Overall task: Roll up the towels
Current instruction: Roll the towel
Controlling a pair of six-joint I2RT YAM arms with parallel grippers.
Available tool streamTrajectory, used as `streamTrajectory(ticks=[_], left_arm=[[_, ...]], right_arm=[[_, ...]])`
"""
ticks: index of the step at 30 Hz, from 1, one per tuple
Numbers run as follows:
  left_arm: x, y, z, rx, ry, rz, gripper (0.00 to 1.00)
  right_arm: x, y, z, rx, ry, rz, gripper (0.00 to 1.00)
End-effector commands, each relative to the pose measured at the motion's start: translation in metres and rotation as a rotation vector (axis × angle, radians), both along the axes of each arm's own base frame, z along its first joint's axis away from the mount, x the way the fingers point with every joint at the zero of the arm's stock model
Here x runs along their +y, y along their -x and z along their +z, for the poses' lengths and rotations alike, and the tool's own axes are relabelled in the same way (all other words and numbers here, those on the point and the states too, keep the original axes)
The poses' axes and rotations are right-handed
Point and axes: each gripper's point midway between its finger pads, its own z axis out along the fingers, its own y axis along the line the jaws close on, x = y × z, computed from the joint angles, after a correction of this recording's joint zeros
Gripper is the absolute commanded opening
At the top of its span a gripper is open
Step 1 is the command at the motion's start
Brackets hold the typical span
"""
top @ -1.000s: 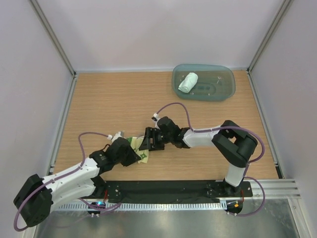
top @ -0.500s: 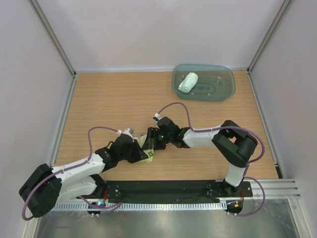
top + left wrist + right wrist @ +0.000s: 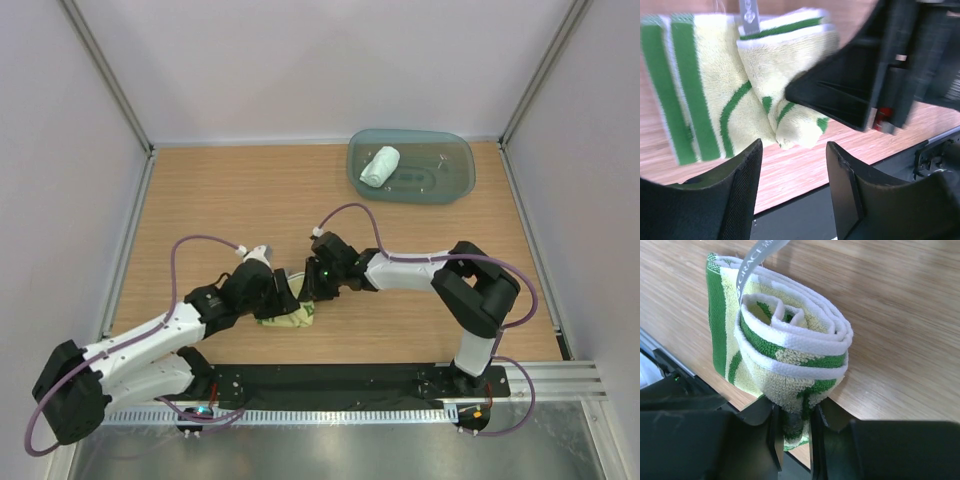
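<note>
Clamped right claw [image 3: 794, 429] on the partly rolled yellow towel [image 3: 790, 355], on the counter [image 3: 220, 200] well apart from the tray [image 3: 456, 181] holding the rolled white towel [image 3: 379, 166], probably to stop the coil unwinding, with left claw [image 3: 794, 150] spread apart, gripping nothing.

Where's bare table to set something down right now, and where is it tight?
Free: far-left table between the left wall and the tray; also the strip between tray and right arm. Tray's right half looks bare, beside the white towel. Crowded: near middle, where left gripper and right gripper meet at the yellow towel.
</note>
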Motion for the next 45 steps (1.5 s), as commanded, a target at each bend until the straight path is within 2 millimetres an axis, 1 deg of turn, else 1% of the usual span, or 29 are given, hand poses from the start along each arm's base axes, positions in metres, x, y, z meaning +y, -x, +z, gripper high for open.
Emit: streamTrajectory(ticks=[1,2,3,5,6,8,9,11,12,13,15,16,17,18,19,21,22,25,27,28,31,33,34,36,37,39,41,43,45], left_arm=[[0.022,-0.004,0.025,-0.120,-0.142,0.000,0.55],[0.026,-0.003,0.030,-0.142,-0.161,0.003,0.55],[0.025,-0.003,0.034,-0.183,-0.180,-0.001,0.55],[0.019,-0.004,0.043,-0.232,-0.182,-0.006,0.55],[0.017,-0.005,0.044,-0.254,-0.197,-0.013,0.56],[0.003,-0.001,0.048,-0.282,-0.203,-0.062,0.56],[-0.004,-0.002,0.043,-0.288,-0.226,-0.080,0.56],[-0.018,0.000,0.046,-0.331,-0.256,-0.119,0.56],[-0.028,0.002,0.039,-0.337,-0.276,-0.148,0.57],[-0.033,0.001,0.038,-0.357,-0.290,-0.166,0.58],[-0.046,0.000,0.037,-0.371,-0.298,-0.193,0.65],[-0.053,-0.002,0.030,-0.375,-0.320,-0.214,0.69],[-0.059,-0.005,0.034,-0.383,-0.316,-0.212,0.74],[-0.063,-0.006,0.034,-0.387,-0.326,-0.222,0.75],[-0.065,-0.007,0.023,-0.374,-0.368,-0.234,0.77],[-0.071,-0.010,0.021,-0.375,-0.391,-0.243,0.80],[-0.071,-0.010,0.011,-0.360,-0.424,-0.254,0.82],[-0.072,-0.010,0.001,-0.335,-0.455,-0.260,0.82],[-0.071,-0.005,-0.007,-0.305,-0.457,-0.263,0.79],[-0.066,-0.002,-0.014,-0.290,-0.465,-0.264,0.78],[-0.065,0.006,-0.024,-0.260,-0.433,-0.270,0.75],[-0.064,0.010,-0.032,-0.242,-0.429,-0.277,0.67],[-0.064,0.011,-0.033,-0.237,-0.428,-0.280,0.61],[-0.064,0.012,-0.038,-0.229,-0.446,-0.285,0.56],[-0.062,0.012,-0.040,-0.222,-0.457,-0.272,0.51],[-0.061,0.013,-0.042,-0.213,-0.473,-0.257,0.52],[-0.056,0.015,-0.048,-0.194,-0.497,-0.239,0.61],[-0.054,0.016,-0.051,-0.185,-0.515,-0.231,0.66],[-0.057,0.016,-0.049,-0.193,-0.520,-0.232,0.69]], right_arm=[[-0.010,-0.005,0.015,-0.004,0.094,-0.042,0.07],[-0.014,-0.002,0.013,0.022,0.120,-0.046,0.06],[-0.010,-0.005,0.017,0.029,0.114,-0.057,0.05],[-0.012,-0.001,0.011,0.060,0.142,-0.057,0.05],[-0.010,0.000,0.011,0.067,0.148,-0.055,0.04],[-0.008,0.002,0.009,0.086,0.157,-0.052,0.04],[-0.007,0.002,0.008,0.093,0.157,-0.054,0.04],[-0.007,0.002,0.009,0.102,0.161,-0.059,0.04],[-0.006,0.000,0.011,0.102,0.159,-0.066,0.04],[-0.006,0.000,0.011,0.103,0.161,-0.069,0.04],[-0.006,0.001,0.011,0.109,0.159,-0.071,0.05],[-0.006,0.002,0.011,0.111,0.160,-0.070,0.06],[-0.006,0.002,0.011,0.114,0.162,-0.069,0.06],[-0.006,0.002,0.012,0.115,0.159,-0.068,0.06],[-0.006,0.003,0.012,0.116,0.160,-0.066,0.06],[-0.005,0.003,0.012,0.118,0.157,-0.065,0.06],[-0.005,0.003,0.014,0.117,0.152,-0.062,0.06],[-0.005,0.004,0.016,0.119,0.148,-0.061,0.06],[-0.005,0.005,0.018,0.119,0.148,-0.057,0.07],[-0.005,0.005,0.019,0.118,0.145,-0.057,0.07],[-0.003,0.005,0.023,0.123,0.136,-0.052,0.08],[-0.002,0.007,0.024,0.135,0.128,-0.046,0.09],[0.000,0.007,0.025,0.140,0.120,-0.050,0.10],[0.001,0.008,0.026,0.152,0.113,-0.050,0.12],[0.001,0.008,0.026,0.162,0.108,-0.059,0.12],[0.003,0.010,0.027,0.184,0.081,-0.055,0.13],[0.005,0.009,0.028,0.197,0.057,-0.064,0.13],[0.005,0.010,0.028,0.211,0.050,-0.063,0.13],[0.005,0.009,0.029,0.216,0.042,-0.069,0.13]])
